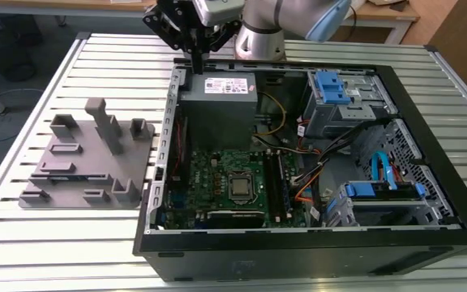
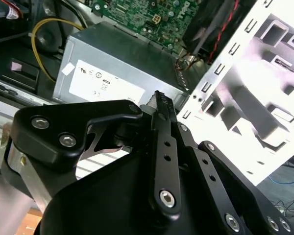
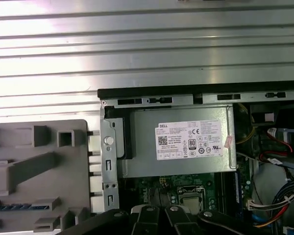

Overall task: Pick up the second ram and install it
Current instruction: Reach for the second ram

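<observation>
The second ram (image 1: 71, 178) lies flat in a low slot of the grey fixture block (image 1: 87, 152) at the exterior view's left; in the first wrist view I see its bluish label (image 3: 14, 206) in the fixture (image 3: 39, 166). My gripper (image 1: 195, 64) hangs at the far side of the open computer case (image 1: 315, 237), above the case rim beside the power supply (image 1: 217, 103), well away from the ram. Its fingers (image 2: 159, 100) are pressed together with nothing between them. The memory slots (image 1: 281, 182) run along the motherboard (image 1: 225, 182), right of the processor.
The case lies on a slatted metal table (image 1: 55, 243). Drive bays with blue latches (image 1: 331, 85) and loose cables (image 1: 315, 158) fill the case's right half. Upright posts (image 1: 104, 125) rise from the fixture. The power supply's label (image 3: 188, 139) faces up.
</observation>
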Controlling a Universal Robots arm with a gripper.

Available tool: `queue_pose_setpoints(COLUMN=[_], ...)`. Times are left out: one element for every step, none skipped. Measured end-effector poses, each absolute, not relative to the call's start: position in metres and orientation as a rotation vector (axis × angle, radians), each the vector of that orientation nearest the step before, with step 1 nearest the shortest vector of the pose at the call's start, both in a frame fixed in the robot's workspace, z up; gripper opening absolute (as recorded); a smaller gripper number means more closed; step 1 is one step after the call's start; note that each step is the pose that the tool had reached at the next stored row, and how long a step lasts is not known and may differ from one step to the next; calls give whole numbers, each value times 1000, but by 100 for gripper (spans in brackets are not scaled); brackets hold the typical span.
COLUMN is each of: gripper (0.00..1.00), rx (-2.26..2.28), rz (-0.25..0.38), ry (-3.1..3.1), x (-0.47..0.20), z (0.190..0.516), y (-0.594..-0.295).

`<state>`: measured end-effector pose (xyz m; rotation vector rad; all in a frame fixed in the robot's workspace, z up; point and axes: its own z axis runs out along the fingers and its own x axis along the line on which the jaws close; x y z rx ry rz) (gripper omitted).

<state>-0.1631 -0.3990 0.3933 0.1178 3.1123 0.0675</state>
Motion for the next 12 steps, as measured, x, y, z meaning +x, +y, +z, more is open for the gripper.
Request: queue_pose_setpoints(gripper=[11,11,11,11,11,11,11,11,11,11,11,11], rx=[118,118,118,118,118,118,118,118,118,118,118,118], rz=[67,67,67,67,67,67,67,67,67,67,67,68], ry=[3112,3112,3112,3112,3112,3112,3112,3112,3112,3112,3112,3112], x=[-165,-167,-169,-170,-172,-174,-176,-178,-181,-183,-186,-189], z=[393,393,393,393,393,393,393,393,393,393,393,393], y=[-399,-399,-399,-399,-399,-399,-399,-399,-399,-399,-399,-399])
